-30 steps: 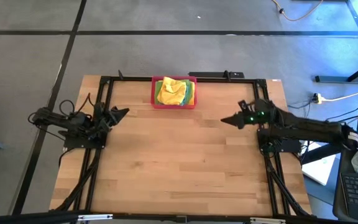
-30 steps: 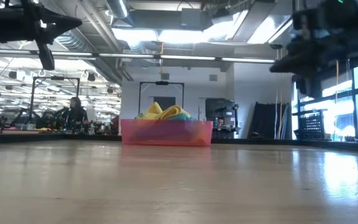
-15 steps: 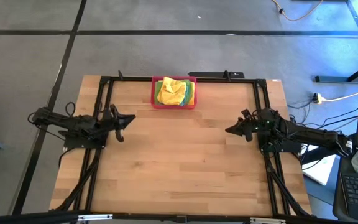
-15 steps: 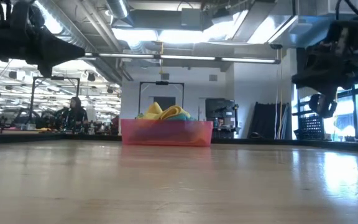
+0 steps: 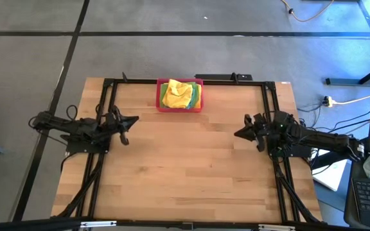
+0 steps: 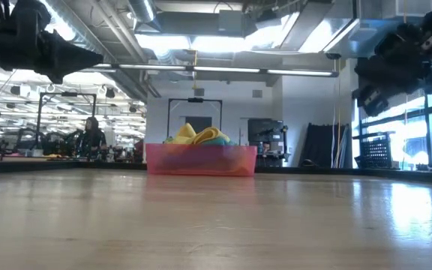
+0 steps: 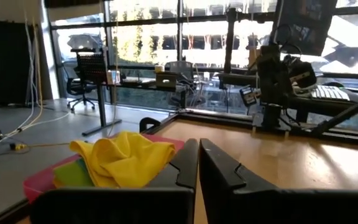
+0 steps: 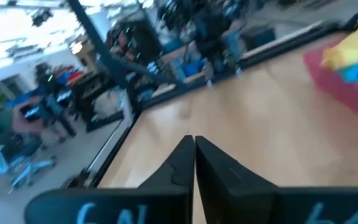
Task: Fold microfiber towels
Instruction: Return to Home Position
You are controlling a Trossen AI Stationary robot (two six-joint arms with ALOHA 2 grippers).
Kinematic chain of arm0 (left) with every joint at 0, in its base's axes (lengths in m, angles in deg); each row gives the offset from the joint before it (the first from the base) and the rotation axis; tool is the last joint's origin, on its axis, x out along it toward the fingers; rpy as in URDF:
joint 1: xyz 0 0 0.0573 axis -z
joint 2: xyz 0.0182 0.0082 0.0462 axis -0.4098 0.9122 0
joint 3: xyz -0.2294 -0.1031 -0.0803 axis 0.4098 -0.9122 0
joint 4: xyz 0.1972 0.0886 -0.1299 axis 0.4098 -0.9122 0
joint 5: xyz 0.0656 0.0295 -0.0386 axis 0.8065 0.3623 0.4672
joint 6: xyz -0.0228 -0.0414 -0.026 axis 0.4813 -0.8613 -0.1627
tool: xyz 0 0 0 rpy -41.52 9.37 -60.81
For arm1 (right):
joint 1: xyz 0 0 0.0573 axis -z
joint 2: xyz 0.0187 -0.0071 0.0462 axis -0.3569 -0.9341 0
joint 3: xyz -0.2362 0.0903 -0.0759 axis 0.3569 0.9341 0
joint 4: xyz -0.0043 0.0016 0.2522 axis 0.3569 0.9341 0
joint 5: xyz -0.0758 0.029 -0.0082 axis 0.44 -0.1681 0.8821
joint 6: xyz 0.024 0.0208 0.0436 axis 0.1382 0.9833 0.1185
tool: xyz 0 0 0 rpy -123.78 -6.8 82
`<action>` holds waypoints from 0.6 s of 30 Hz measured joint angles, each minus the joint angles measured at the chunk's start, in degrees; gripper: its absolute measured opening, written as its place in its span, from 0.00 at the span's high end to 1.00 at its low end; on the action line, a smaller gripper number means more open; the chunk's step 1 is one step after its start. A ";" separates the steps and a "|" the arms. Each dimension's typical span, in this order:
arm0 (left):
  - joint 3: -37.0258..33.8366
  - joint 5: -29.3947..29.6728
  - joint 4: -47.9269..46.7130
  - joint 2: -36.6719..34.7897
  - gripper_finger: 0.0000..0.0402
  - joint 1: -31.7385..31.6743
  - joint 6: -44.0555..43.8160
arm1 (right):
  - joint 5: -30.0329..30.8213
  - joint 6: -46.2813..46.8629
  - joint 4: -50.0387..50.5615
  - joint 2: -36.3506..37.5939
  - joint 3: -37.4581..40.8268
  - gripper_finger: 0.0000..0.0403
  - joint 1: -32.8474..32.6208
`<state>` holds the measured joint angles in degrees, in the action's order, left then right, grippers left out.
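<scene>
The microfiber towels (image 5: 179, 94) lie heaped in a pink tray (image 5: 160, 102) at the table's far middle, a yellow one on top with green and teal edges beneath; they also show in the low view (image 6: 199, 136) and the left wrist view (image 7: 120, 158). My left gripper (image 5: 135, 120) hangs shut above the table near its left side, pointing level toward the right. My right gripper (image 5: 237, 134) hangs shut near the right side, pointing level toward the left. Both are well apart from the tray and hold nothing.
A black metal frame (image 5: 185, 81) runs along the table's far, left and right sides. The bare wooden tabletop (image 5: 185, 167) stretches between the two arms. In the low view a person (image 6: 91, 133) shows far off in the room behind.
My right gripper has drawn back toward the table's right edge and rolled about its own axis. My left gripper has rolled too and stretched slightly toward the table's middle. The towels and tray have kept still.
</scene>
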<state>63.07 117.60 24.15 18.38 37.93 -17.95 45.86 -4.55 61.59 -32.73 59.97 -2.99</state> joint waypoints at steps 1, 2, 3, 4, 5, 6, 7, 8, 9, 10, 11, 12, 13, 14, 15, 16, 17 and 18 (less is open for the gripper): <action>0.02 0.10 0.09 0.00 0.98 -0.36 -0.02 | 1.20 0.54 -0.95 -0.05 0.03 0.96 -0.38; -0.02 0.04 -0.07 0.02 0.97 -0.75 -0.37 | 3.01 0.74 -2.03 -0.10 0.18 0.96 -1.01; -0.11 -0.72 -0.40 0.02 0.97 -1.00 -1.55 | 4.99 0.82 -2.65 -0.34 0.20 0.97 -1.93; -0.11 -2.13 -1.30 0.14 0.96 -1.16 -2.79 | 7.25 0.91 -3.14 -0.55 0.20 0.97 -3.01; -0.11 -2.91 -2.73 0.33 0.96 -1.41 -3.94 | 10.04 1.42 -3.20 -0.71 0.20 0.98 -4.20; -0.11 -2.98 -2.71 0.89 0.96 -1.93 -4.87 | 13.08 2.49 -3.69 -0.98 0.20 0.98 -5.41; -0.11 -2.71 -2.70 1.57 0.95 -2.47 -5.22 | 15.62 3.37 -4.06 -1.20 0.20 0.98 -6.67; -0.11 -2.66 -2.73 2.37 0.95 -3.06 -5.84 | 17.69 3.66 -4.30 -1.29 0.20 0.98 -7.95; -0.11 -2.80 -2.73 3.10 0.95 -3.67 -6.68 | 18.93 3.64 -4.57 -1.32 0.20 0.98 -9.15; -0.11 -2.97 -2.72 3.71 0.95 -4.29 -7.94 | 19.62 3.64 -5.39 -1.36 0.20 0.97 -10.39; -0.11 -3.43 -2.73 4.39 0.96 -4.87 -9.28 | 19.85 3.12 -6.50 -1.38 0.20 0.97 -11.70; -0.11 -4.64 -2.75 4.99 0.96 -5.34 -10.32 | 20.00 1.82 -7.09 -1.34 0.20 0.96 -12.84; -0.11 -6.44 -2.75 5.60 0.96 -5.50 -11.09 | 20.77 0.83 -7.01 -1.34 0.20 0.96 -13.82; -0.11 -8.62 -2.81 6.33 0.97 -5.80 -12.17 | 22.10 0.57 -6.24 -1.35 0.20 0.96 -14.63; -0.11 -10.65 -2.89 6.99 0.97 -5.99 -12.99 | 23.96 0.34 -5.40 -1.37 0.21 0.95 -15.22; -0.11 -12.78 -3.00 7.59 0.98 -6.02 -13.98 | 25.49 -0.42 -5.24 -1.40 0.22 0.95 -15.65; -0.11 -14.88 -3.12 8.10 0.98 -5.98 -14.63 | 26.37 -0.86 -5.18 -1.39 0.22 0.95 -15.96; -0.11 -16.93 -3.26 8.52 0.98 -5.82 -15.58 | 26.54 -1.06 -5.18 -1.38 0.22 0.95 -16.13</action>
<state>62.96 100.66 20.89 26.90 32.11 -33.53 72.40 -5.61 56.40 -34.11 60.19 -19.12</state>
